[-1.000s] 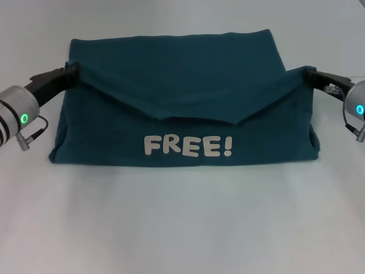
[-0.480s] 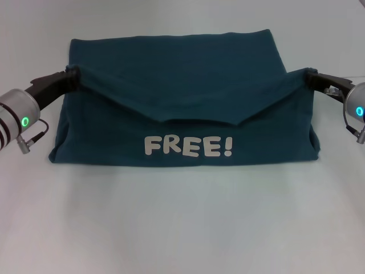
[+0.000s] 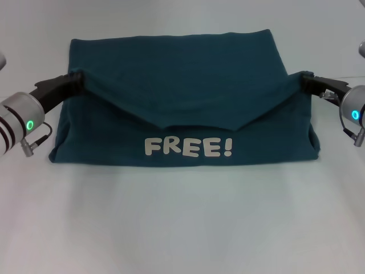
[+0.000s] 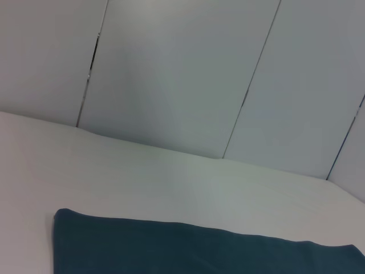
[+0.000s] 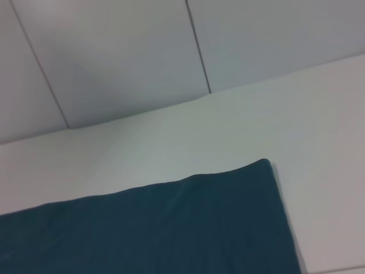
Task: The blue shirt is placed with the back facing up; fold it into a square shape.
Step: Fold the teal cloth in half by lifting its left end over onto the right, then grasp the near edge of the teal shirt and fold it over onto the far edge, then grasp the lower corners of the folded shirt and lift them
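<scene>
At the left side of the table (image 3: 182, 228), the left gripper (image 3: 74, 78) pinches the left edge of the blue shirt (image 3: 182, 108), its fingers closed on a bunched fold of fabric. The shirt lies spread across the middle, a V-shaped flap hanging between the two grips above white "FREE!" lettering (image 3: 188, 146). At the right edge, the right gripper (image 3: 305, 80) clamps the fabric likewise.
</scene>
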